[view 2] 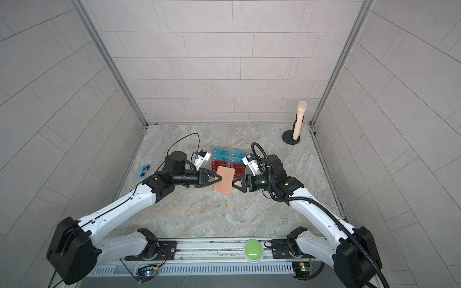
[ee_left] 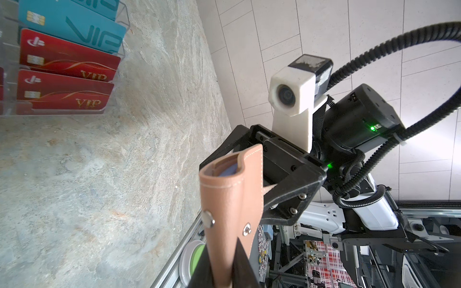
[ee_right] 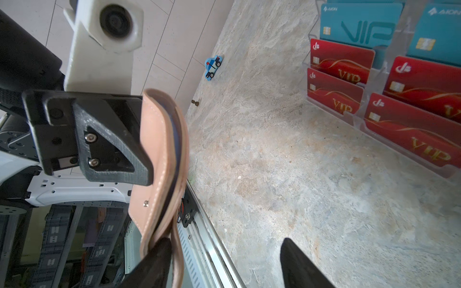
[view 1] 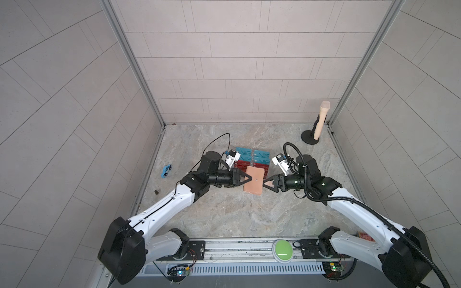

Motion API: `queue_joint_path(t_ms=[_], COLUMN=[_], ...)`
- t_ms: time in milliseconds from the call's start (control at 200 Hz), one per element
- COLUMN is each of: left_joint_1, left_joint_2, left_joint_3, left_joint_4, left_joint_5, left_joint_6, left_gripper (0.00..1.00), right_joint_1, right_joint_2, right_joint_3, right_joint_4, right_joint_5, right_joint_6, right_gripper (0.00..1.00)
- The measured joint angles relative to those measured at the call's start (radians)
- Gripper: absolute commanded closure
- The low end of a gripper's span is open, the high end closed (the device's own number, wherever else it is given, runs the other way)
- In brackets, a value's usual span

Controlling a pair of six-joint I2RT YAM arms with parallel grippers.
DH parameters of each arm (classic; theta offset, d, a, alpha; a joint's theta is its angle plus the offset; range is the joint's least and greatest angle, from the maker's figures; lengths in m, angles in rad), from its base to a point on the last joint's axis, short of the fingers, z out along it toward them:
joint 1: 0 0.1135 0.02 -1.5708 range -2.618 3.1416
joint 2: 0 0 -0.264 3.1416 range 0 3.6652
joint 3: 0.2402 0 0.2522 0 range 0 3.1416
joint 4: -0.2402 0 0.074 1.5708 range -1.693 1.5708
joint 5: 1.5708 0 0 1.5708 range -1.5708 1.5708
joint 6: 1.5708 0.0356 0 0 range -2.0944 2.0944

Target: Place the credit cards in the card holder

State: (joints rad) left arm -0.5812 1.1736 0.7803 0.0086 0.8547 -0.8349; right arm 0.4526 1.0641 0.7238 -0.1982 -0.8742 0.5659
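Observation:
The tan-pink card holder (view 1: 253,180) (view 2: 223,180) hangs above the table between my two grippers. My left gripper (view 1: 249,178) (view 2: 220,178) (ee_left: 224,264) is shut on one end of it, near the snap button, with its pale-blue pocket (ee_left: 229,172) showing at the far end. My right gripper (view 1: 264,183) (view 2: 233,183) (ee_right: 224,245) is open. One of its fingers (ee_right: 154,261) sits between the holder's (ee_right: 159,149) leaves and the other is out in free air. Red credit cards (view 1: 249,164) (ee_left: 67,57) (ee_right: 339,64) and teal credit cards (view 1: 253,154) (ee_left: 74,25) (ee_right: 361,25) stand in rows just behind.
The cards sit in a clear acrylic tiered stand (ee_left: 119,52) (ee_right: 354,119). A blue toy car (view 1: 166,171) (ee_right: 212,66) and a small dark peg (view 1: 156,192) lie at the left. A microphone on a black base (view 1: 320,122) stands at the back right. A green button (view 1: 283,249) sits on the front rail.

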Motion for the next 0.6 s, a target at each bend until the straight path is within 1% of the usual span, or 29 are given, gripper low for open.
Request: queue_joint_path(t_ms=[210,601], left_joint_1=[-0.002,-0.002], left_joint_2=[-0.004,-0.013], left_joint_3=[-0.001,-0.016], left_joint_4=[-0.002,-0.003], left_joint_5=[-0.007,-0.018], left_joint_6=[0.000,-0.003], left_gripper=[0.85,0.85], right_joint_1=[-0.016,-0.027], right_joint_2=[-0.028,-0.032], right_joint_3=[0.019,0.023], right_joint_4=[-0.062,-0.072], right_joint_5=[-0.021,-0.039], right_joint_6=[-0.047,-0.069], right_gripper=[0.29,0.30])
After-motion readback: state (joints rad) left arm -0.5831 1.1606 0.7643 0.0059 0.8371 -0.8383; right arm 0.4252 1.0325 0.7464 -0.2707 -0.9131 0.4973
